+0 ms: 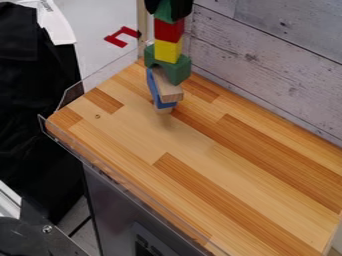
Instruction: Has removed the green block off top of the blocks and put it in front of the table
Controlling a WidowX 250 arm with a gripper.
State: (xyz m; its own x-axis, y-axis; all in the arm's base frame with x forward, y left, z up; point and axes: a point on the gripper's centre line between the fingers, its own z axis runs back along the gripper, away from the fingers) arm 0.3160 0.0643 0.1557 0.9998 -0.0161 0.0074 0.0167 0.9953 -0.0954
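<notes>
At the top edge of the view the black gripper (172, 6) is around the upper part of the green block (163, 13), hiding some of it. That block is at the top of a stack. Directly under it is a red block (168, 31), then a yellow block (167, 50). Below the yellow one is a wider green arch-shaped block (175, 69). Lower down are a slanting natural wood block (167, 89), a thin blue piece (153, 90) and a small wood piece at the base, near the back left of the wooden table (180, 175).
A clear plastic guard (100, 79) runs along the table's left edges. A grey plank wall (280, 65) stands behind on the right. Beyond the guard, a red bracket-shaped piece (119, 37) shows at the upper left. Dark cloth hangs at the far left.
</notes>
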